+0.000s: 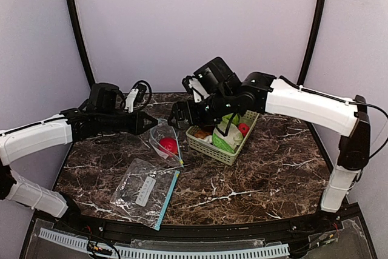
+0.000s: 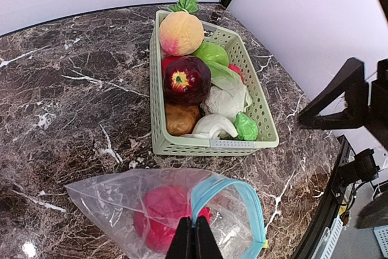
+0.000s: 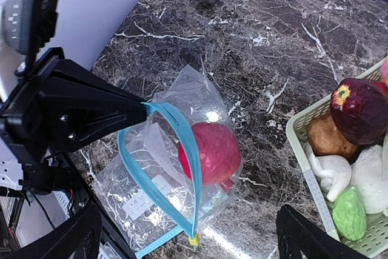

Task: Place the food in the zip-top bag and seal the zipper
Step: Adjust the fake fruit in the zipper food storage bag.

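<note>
- Clear plastic zip-top bag with a blue zipper [image 2: 182,204]: location and hold?
- Left of centre on the dark marbled surface [image 2: 73,89]. Its mouth is lifted and gaping. The left hand [image 2: 194,238] has its fingers pressed together, pinching the zipper rim. Thin, limp film that would slump if let go.
- Contents?
- One round glossy red toy fruit [image 3: 209,151], lying low in the bag.
- Right hand [image 3: 188,222]?
- Fingers spread wide, holding nothing, hovering over the bag with the basket to its right.
- Remaining stock?
- Pale green lattice plastic basket [image 2: 212,145], just right of the bag. It holds a peach-coloured toy fruit [image 2: 180,33], a dark red toy fruit with a yellow star end [image 2: 186,79], a brown toy potato [image 2: 182,118], a white toy cauliflower with pale green leaves [image 2: 227,98] and a small bright green toy vegetable [image 2: 245,127]. More pieces lie partly hidden beneath.
- Handling notes?
- Judged light, hollow and hard-shelled. They are shiny, so likely slippery. Rounded pieces should be taken across the widest part, from above. The dark red fruit sits topmost and most exposed. The cauliflower is lumpy, so grip its white head, not the leaves.
- Anything else?
- A second clear plastic bag [image 1: 144,191] lies flat on the near part of the surface.
</note>
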